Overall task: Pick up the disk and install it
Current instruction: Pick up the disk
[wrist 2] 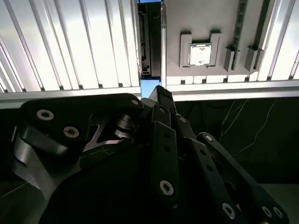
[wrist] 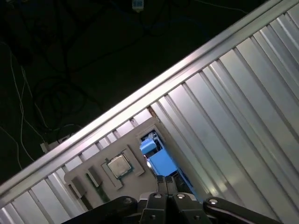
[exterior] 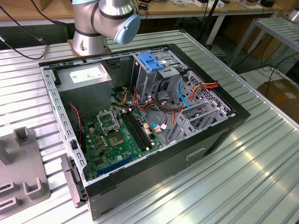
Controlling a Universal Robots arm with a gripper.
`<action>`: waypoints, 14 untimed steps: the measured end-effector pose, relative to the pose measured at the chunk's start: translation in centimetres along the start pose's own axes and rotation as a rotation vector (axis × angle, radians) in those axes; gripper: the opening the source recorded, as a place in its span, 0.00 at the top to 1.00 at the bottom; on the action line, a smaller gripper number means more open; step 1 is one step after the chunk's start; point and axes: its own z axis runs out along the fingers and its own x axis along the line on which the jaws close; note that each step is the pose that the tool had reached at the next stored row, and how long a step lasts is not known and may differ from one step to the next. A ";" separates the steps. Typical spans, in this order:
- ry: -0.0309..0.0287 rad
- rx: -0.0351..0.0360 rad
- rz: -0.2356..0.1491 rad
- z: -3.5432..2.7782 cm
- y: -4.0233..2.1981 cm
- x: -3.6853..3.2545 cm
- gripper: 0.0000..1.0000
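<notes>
Jaws hover by the disk [wrist: 158,157] beside a grey tray [wrist 2: 205,18].

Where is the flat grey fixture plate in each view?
Exterior view: flat grey fixture plate at the exterior view's lower left, beside the open black computer case.
Second wrist view: the plate carries a square silver chip.
First wrist view: the plate, chip on it, by the edge of the ribbed metal table.
Shared landmark: the ribbed metal table under it.
</notes>
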 end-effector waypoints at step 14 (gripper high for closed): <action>0.0048 -0.0001 -0.320 0.57 -0.01 0.00 0.90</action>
